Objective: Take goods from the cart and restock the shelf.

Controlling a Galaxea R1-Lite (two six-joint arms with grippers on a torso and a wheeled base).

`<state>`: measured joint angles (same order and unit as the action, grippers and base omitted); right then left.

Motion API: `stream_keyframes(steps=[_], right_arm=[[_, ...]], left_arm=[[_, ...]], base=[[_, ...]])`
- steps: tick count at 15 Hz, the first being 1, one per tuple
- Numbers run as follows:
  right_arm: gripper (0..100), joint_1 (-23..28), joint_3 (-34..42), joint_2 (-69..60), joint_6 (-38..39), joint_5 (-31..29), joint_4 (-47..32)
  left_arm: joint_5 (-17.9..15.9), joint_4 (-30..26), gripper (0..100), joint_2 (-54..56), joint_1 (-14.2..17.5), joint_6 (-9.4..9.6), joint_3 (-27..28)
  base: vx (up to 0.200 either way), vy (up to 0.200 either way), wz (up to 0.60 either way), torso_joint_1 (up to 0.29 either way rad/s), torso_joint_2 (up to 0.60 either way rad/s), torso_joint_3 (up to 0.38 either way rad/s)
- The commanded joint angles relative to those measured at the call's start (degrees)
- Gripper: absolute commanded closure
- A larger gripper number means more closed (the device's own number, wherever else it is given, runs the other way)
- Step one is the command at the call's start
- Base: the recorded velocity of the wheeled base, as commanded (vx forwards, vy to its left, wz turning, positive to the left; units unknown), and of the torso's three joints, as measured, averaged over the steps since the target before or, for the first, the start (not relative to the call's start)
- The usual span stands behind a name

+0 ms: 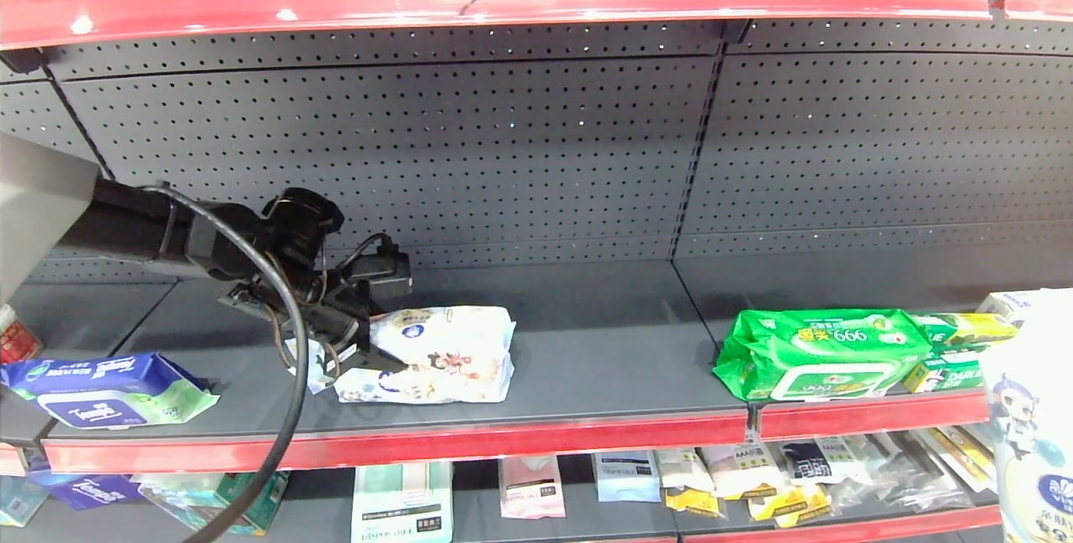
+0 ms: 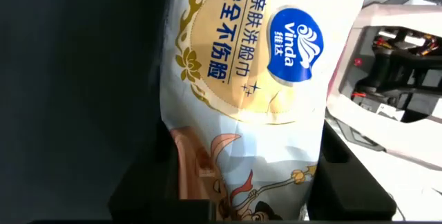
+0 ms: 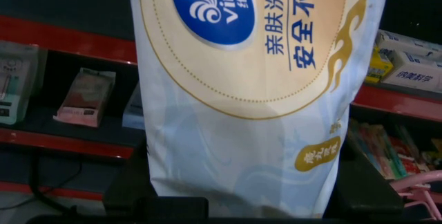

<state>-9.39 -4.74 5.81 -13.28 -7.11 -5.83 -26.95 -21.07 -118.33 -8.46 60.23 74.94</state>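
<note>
- A blue pack of wipes (image 1: 109, 392) lies flat on the gray shelf (image 1: 603, 342). It is at about 8 o'clock in the head view, near the red front edge.
- The left arm (image 1: 168, 237) comes in from 9 o'clock, low over the shelf.
- The left gripper (image 1: 335, 350) is at the 9 o'clock end of 1 white pack (image 1: 444, 354). Its 2 fingers (image 2: 148, 182) squeeze this pack, 1 on each side.
- The white pack lies flat on the shelf board at about 7 o'clock, between the blue pack and a green pack (image 1: 817, 354).
- The green pack lies at 4 o'clock, right at the front edge.
- Some small green and yellow boxes (image 1: 964, 346) touch the green pack on its 3 o'clock side.
- A second white pack (image 1: 1035, 417) stands upright at 4 o'clock, at the far edge of the head view, in front of the shelf.
- The right gripper (image 3: 245, 196) grips the second white pack, with 2 dark fingers (image 3: 128, 189) pressed on its sides.
- A lower shelf (image 1: 577, 493) at 6 o'clock holds many small packets (image 1: 805, 468).
</note>
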Motion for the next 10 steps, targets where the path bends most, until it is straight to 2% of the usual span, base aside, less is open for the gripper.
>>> stream_keyframes(steps=[1, 6, 10], right_arm=[[100, 0.0, 0.0, 0.1, -0.1, 0.0, -0.1], [100, 0.0, 0.0, 0.1, -0.1, 0.0, 0.0], [100, 0.0, 0.1, 0.1, -0.1, 0.0, -0.1]], left_arm=[[0.7, 0.1, 100, 0.6, 0.0, -0.20, -0.9], [2.8, 0.1, 100, 0.7, 0.3, -2.31, -2.9], [2.6, 0.0, 100, 0.8, -0.2, -2.58, -3.2]], base=[[0.000, 0.000, 0.00, 0.000, 0.00, 0.000], [0.000, 0.000, 0.00, 0.000, 0.00, 0.000], [0.000, 0.000, 0.00, 0.000, 0.00, 0.000]])
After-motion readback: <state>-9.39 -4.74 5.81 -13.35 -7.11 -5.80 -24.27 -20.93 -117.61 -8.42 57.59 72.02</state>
